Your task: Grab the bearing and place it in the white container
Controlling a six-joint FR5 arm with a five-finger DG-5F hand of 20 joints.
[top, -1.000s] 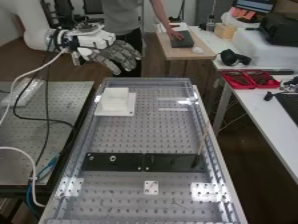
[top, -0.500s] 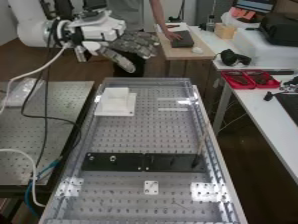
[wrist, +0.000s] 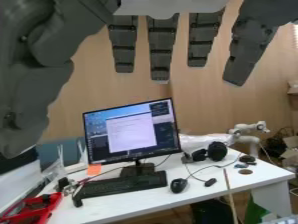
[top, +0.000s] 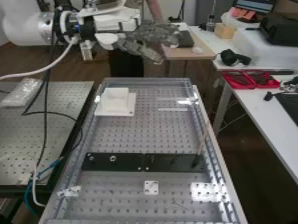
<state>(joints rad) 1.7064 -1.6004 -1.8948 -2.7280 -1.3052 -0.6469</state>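
In the high view the hand (top: 149,38) is above and beyond the bench's far end, its fingers extended and holding nothing. The wrist view has the same hand (wrist: 160,46) with straight fingers, the thumb apart from them. The white container (top: 115,101) stands on the bench near the far left corner, well apart from the hand. On the flat black bar (top: 126,162) the larger nut (top: 113,158) stands beside the smaller nut (top: 91,158). I cannot make out a bearing on the bar.
A clear raised frame (top: 207,130) edges the perforated bench, and a thin stick (top: 201,143) leans near its right side. Cables hang at the left over a second perforated table (top: 26,145). Red trays (top: 249,79) lie on the white desk at the right.
The hand has moved to the right and slightly up in the high view, its fingers still extended. The arm's cables have shifted with it. The container and the nuts have stayed put.
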